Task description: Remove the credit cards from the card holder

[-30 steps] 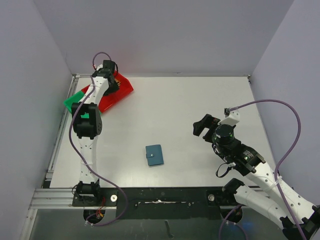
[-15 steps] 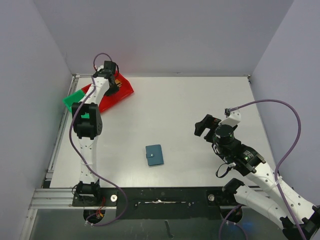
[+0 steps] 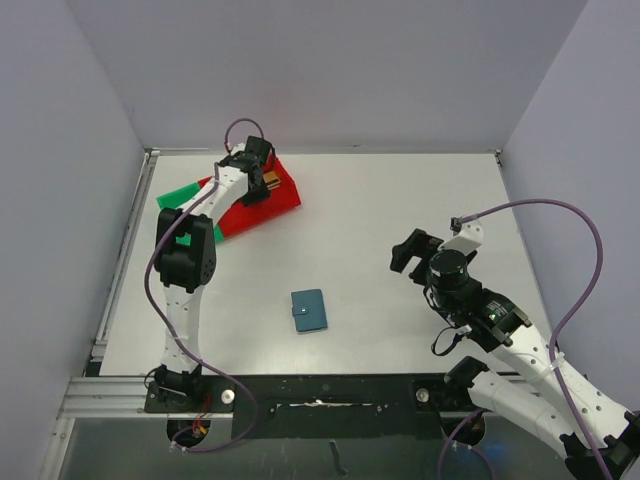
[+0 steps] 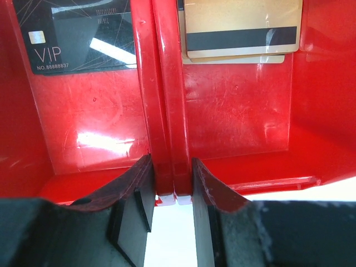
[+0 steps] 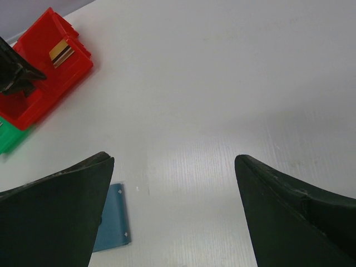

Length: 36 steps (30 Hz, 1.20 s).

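The blue card holder point(image 3: 309, 310) lies closed and flat on the white table, also at the lower left of the right wrist view point(image 5: 111, 225). My left gripper point(image 3: 252, 175) point(image 4: 171, 167) is shut on the middle double wall of the red bin point(image 3: 265, 205) point(image 4: 233, 111) at its rim. Inside the bin lie a black VIP card point(image 4: 78, 33) in one compartment and gold cards with a black stripe point(image 4: 242, 28) in the other. My right gripper point(image 3: 405, 250) point(image 5: 172, 158) hangs open over bare table, right of the card holder, with nothing between its fingers.
A green bin point(image 3: 180, 197) point(image 5: 11, 139) lies against the red bin's left side near the table's far left corner. Purple walls close the table at the back and both sides.
The left gripper has closed on the red bin's wall and drawn the bin right, away from the left edge. The green bin shifted with it. The right arm has barely moved.
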Each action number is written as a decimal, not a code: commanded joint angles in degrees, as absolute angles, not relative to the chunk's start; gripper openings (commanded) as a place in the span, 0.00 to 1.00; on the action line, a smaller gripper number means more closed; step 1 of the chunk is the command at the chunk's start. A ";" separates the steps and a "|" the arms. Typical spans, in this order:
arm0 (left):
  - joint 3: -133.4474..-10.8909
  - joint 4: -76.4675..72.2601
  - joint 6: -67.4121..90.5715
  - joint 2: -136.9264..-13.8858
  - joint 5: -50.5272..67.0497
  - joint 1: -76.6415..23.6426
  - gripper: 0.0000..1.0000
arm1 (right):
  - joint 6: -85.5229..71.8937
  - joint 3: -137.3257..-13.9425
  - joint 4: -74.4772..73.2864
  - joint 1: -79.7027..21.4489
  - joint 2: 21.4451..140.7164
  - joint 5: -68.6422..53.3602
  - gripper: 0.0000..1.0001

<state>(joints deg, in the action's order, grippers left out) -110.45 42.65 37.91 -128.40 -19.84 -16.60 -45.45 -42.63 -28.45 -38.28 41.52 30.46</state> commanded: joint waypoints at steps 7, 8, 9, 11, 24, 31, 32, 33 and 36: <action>-102.84 37.65 41.99 -120.74 -18.58 -26.58 0.19 | -48.14 -43.27 -30.71 -38.01 40.34 37.78 0.95; -101.83 37.29 42.26 -120.37 -18.76 -27.69 0.19 | -48.65 -43.18 -31.16 -37.97 40.18 38.84 0.96; -101.20 36.91 42.50 -120.02 -19.06 -28.76 0.19 | -49.02 -43.08 -31.71 -37.96 39.89 39.71 0.96; -100.11 36.29 43.01 -119.49 -19.51 -31.06 0.19 | -49.72 -42.87 -32.43 -37.92 39.01 41.16 0.96; -100.29 36.02 45.22 -120.08 -21.52 -44.11 0.19 | -51.06 -42.19 -37.02 -36.48 34.60 45.12 0.98; -101.52 36.38 46.90 -121.12 -21.42 -46.68 0.19 | -52.76 -40.96 -39.02 -35.98 33.20 44.47 0.98; -101.51 36.36 47.04 -121.11 -21.25 -46.86 0.19 | -53.01 -40.69 -39.17 -36.03 32.98 44.42 0.98; -101.54 36.31 47.10 -121.14 -21.27 -47.11 0.19 | -53.26 -40.51 -39.13 -36.05 32.77 44.27 0.98; -101.68 36.91 47.64 -121.05 -21.38 -47.37 0.19 | -53.69 -40.10 -39.27 -36.01 32.36 44.21 0.98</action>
<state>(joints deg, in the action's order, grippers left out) -99.96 38.30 44.53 -122.04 -22.55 -46.96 -51.96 -40.66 -39.86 -36.34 33.23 42.24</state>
